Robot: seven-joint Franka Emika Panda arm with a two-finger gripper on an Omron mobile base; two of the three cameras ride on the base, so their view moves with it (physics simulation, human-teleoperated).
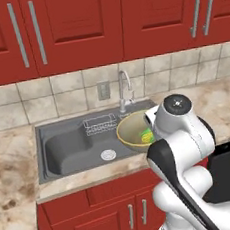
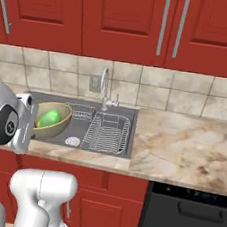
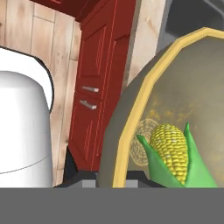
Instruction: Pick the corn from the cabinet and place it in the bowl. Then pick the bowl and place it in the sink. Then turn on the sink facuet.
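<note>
bowl rides in over the basin, corn aboard

the bowl [image 1: 131, 133] hangs above the right part of the sink [image 1: 65, 150], tilted, its open side toward the gripper, and the corn [image 1: 148, 135] lies inside it. in the hand view the bowl's yellowish rim runs right down between the gripper [image 3: 111, 181] tips, so the gripper looks pinched on that rim, though the contact itself is at the frame's very bottom. the bowl looks stiff and light, a rim hold is the natural grip, and a rim pinch lets it swing. the corn is loose and smooth and could roll out if the tilt grows. the arm is folded tight, elbow high, wrist turned toward the counter [image 2: 182, 144] edge, hand low in front of the basin.
</note>
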